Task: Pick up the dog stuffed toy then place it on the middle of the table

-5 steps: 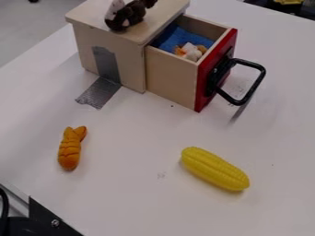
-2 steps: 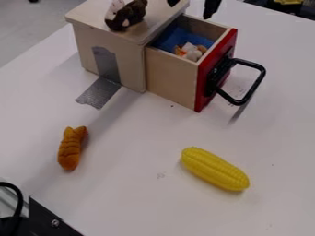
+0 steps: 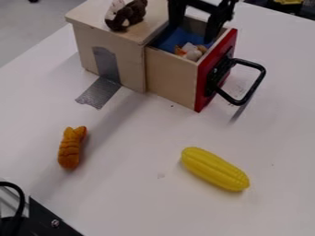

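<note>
Keep your black two-finger gripper spread above the pale wooden drawer, centre it over the white-and-orange plush toy, likely the dog, inside on blue fabric, and descend clear of the red front panel before closing.
</note>
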Motion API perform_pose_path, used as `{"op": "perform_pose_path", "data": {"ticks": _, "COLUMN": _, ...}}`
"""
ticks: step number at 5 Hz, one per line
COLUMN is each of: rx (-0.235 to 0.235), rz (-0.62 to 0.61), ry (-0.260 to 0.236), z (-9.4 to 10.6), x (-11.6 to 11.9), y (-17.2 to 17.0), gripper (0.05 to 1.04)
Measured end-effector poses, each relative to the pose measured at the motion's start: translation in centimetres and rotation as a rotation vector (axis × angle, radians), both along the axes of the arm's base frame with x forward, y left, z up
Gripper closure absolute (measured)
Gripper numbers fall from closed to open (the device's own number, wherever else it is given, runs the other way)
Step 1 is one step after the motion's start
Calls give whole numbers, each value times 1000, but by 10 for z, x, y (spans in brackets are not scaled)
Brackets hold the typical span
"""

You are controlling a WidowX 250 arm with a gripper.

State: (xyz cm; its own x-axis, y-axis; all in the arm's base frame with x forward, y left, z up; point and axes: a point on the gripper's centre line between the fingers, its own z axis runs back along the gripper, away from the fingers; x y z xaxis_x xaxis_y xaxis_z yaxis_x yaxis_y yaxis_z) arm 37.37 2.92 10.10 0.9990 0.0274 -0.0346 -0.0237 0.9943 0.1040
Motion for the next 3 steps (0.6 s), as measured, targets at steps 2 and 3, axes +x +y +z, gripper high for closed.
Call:
{"op": "perform_pose_path", "data": {"ticks": 2, "rx": -40, "rz": 39, "ry": 23, "z": -30, "x": -16, "y": 13, "gripper": 85}}
{"op": "perform_pose_path", "data": {"ticks": 3, "rx": -38, "rz": 43, "ry": 10, "z": -34, "x": -16, "y": 14, "gripper": 85}}
